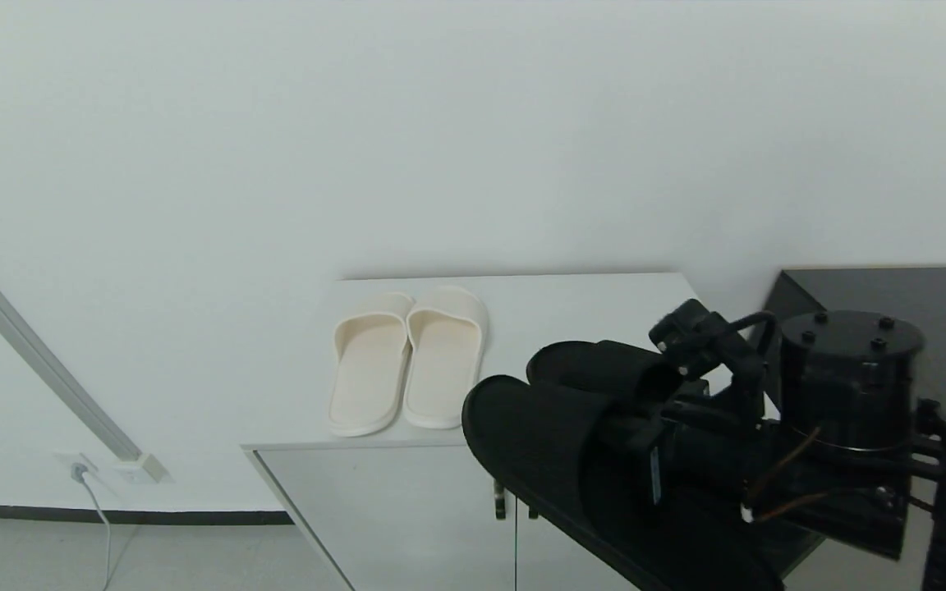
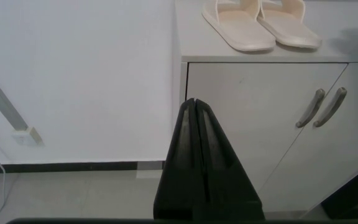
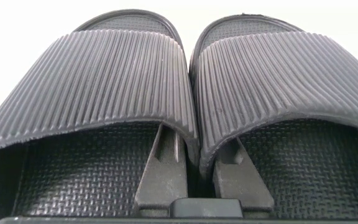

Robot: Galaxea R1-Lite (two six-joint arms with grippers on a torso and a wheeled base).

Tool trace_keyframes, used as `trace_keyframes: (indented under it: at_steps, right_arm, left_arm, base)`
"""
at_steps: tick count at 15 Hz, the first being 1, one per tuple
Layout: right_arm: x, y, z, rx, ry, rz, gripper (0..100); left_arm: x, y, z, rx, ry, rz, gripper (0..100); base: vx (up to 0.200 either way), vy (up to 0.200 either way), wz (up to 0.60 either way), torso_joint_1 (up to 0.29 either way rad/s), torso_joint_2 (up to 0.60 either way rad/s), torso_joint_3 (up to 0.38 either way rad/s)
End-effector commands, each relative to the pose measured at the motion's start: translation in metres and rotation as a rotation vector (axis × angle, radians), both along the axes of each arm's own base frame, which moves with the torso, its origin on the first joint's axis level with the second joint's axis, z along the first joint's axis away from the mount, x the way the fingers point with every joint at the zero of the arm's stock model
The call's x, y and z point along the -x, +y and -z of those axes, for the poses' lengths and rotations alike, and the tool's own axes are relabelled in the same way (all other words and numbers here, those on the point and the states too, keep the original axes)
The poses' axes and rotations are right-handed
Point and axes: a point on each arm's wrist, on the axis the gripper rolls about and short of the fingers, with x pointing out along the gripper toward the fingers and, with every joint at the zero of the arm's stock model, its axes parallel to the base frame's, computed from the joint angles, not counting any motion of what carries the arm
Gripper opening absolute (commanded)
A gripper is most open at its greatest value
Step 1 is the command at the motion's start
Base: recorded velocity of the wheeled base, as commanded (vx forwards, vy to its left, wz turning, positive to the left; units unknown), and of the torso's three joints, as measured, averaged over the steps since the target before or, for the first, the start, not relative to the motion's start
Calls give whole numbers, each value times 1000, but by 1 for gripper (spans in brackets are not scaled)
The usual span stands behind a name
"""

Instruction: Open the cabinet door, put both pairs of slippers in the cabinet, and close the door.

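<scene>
A: Where was the black pair (image 1: pixel 547 427)?
B: Up in the air by the cabinet's (image 1: pixel 596 300) right front, not touching the top. R claw (image 3: pixel 196 146) was clenched on both: one finger inside each slipper, under the straps, pinching the two inner walls together.
A: Handling?
B: Looked like light foam/rubber, soft and flexy. Ribbed straps + textured footbeds, so prob. not slippery. Risk imo: the pair twists about the pinch.
A: And the white pair (image 1: pixel 407 361)?
B: Flat on the cabinet top, side by side, touching, toes to the wall. I'd grab them the same way, at the touching inner walls.
A: L claw (image 2: pixel 195 109)?
B: Clenched, empty, out front, apart from the cabinet. The doors (image 2: pixel 253 124) were shut. The handles (image 2: pixel 321 107) looked stiff and easy to hook.
</scene>
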Motion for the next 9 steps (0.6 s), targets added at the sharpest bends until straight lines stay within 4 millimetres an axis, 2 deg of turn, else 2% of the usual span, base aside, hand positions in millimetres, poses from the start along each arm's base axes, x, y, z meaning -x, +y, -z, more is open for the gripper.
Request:
trace_keyframes:
  at_steps: [1,4,9]
  right_arm:
    - [19,-19,-10,-32,-23,-29,0]
    - [20,-19,-10,-29,-22,-32,0]
    - [20,-19,-8,-25,-19,-34,0]
  left_arm:
    - [0,0,0,1,1,0,0]
    - [0,0,0,1,0,0,0]
    - [0,0,0,1,1,0,0]
  base:
    - [0,0,0,0,0,0]
    - [0,0,0,0,0,0]
    - [-200,0,0,7,4,2]
